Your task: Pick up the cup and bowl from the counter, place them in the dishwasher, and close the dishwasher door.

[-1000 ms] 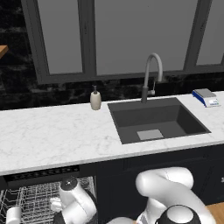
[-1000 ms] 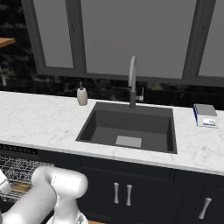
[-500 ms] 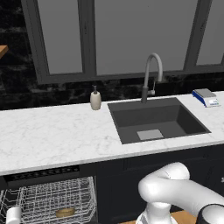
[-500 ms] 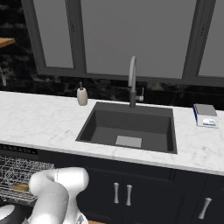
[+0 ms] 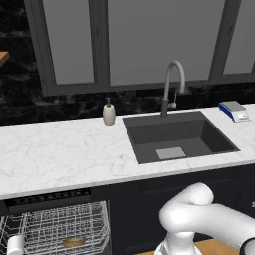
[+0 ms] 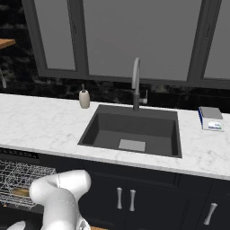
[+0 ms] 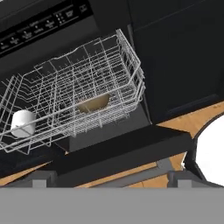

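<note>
The dishwasher (image 5: 50, 197) stands open under the counter (image 5: 60, 154), its white wire rack (image 7: 78, 87) pulled out. In the rack lies the white cup (image 7: 22, 123) at the left end, with the tan bowl (image 7: 92, 103) near the middle; both also show from the left base, cup (image 5: 15, 244) and bowl (image 5: 73, 242). The dishwasher door (image 7: 122, 148) hangs down, open, below the rack, with its silver handle (image 7: 135, 174) by its near edge. My gripper (image 7: 113, 180) is low, in front of the door's edge, open, with nothing between its fingers.
A dark sink (image 5: 177, 137) with a faucet (image 5: 172, 84) is set in the counter. A beige soap dispenser (image 5: 108, 113) stands left of it, a small scale (image 5: 233, 110) at its right. Dark cabinet fronts (image 6: 130, 197) are right of the dishwasher, above a wooden floor (image 7: 188, 120).
My arm has drawn back from the rack and swung down to the right; the rack with cup and bowl is now uncovered. The gripper stayed open.
</note>
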